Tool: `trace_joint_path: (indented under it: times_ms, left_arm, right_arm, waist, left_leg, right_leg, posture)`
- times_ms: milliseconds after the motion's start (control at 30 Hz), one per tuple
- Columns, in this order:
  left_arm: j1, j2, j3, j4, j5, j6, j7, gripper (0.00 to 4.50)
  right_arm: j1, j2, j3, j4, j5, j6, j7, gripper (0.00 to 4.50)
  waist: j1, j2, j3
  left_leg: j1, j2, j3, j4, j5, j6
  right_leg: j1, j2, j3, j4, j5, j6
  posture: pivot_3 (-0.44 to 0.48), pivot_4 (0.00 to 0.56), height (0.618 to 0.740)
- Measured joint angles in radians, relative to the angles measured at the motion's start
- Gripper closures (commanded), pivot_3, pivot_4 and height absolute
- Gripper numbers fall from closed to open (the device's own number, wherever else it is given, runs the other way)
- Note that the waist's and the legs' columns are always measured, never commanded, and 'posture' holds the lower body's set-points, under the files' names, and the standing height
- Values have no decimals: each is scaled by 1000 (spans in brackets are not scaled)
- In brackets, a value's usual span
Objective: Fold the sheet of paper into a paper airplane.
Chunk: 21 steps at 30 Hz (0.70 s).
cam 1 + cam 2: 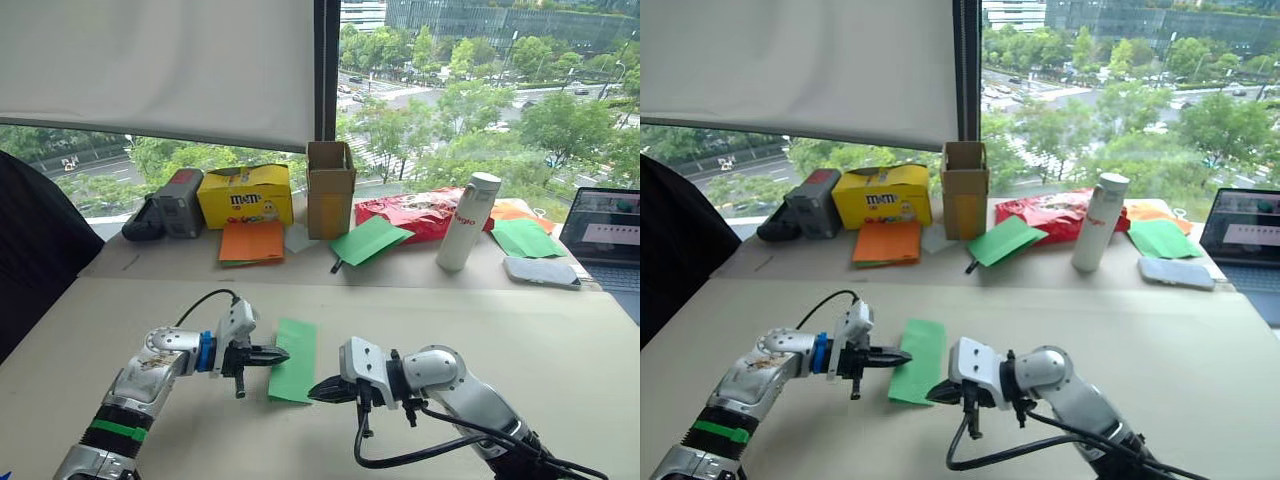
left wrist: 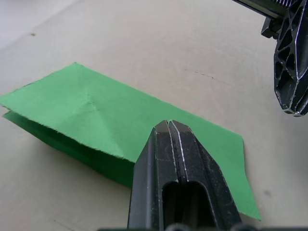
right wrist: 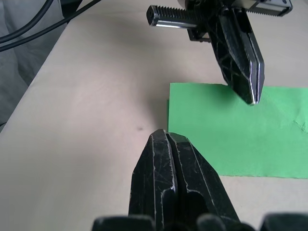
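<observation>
A: Where did the sheet of paper [image 1: 294, 360] lie?

B: Flat on the near part of the table [image 1: 560, 340], between the two grippers, folded into a long strip. The left wrist view showed two layers with slightly offset edges and a faint diagonal crease; how many layers lay underneath could not be made out.

A: State of the left gripper [image 1: 281, 353]?

B: Fingers pressed together, nothing between them. The tip sat over the strip's left edge; whether it touched the paper could not be confirmed.

A: And the right gripper [image 1: 315, 391]?

B: Fingers likewise closed on nothing. The tip sat just beside the strip's near right corner, over bare table in the right wrist view.

A: Background items?

B: Along the far edge: a yellow box [image 1: 245, 195], a cardboard box [image 1: 330, 188], orange paper sheets [image 1: 252, 241], a white bottle [image 1: 468, 221] and a laptop [image 1: 605, 236], the latter cut off by the frame
</observation>
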Motion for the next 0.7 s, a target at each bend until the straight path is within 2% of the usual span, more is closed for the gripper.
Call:
trace_joint_path:
  times_ms: [133,300,500,700]
  left_arm:
    - [0,65,63,14,-11,-9,0,4500]
    - [19,82,27,99,58,-93,4,4500]
    - [4,-25,-33,146,76,-118,26,4500]
    - [-37,-111,-74,118,67,-95,35,4500]
  right_arm:
    - [0,-39,-38,-34,9,52,-10,4482]
    - [-19,-73,-82,-41,30,88,-43,4482]
    - [-24,-119,-132,-53,39,103,-76,4482]
    - [21,-179,-169,-94,39,140,-113,4482]
  waist:
    - [0,0,0]
    - [3,0,0]
    - [18,0,0]
    - [18,1,0]
  left_leg:
    - [1,0,0,-1,0,0]
    - [0,0,0,-1,0,0]
    - [-2,-1,0,0,0,0]
    - [-4,-1,0,-1,0,0]
  right_leg:
    - [0,0,0,0,0,0]
    - [0,-1,0,-2,0,0]
    - [0,-2,-1,-4,0,0]
    - [0,-1,0,-5,0,0]
  posture:
    - [0,150,656]
    - [0,150,656]
    - [0,150,656]
    - [0,150,656]
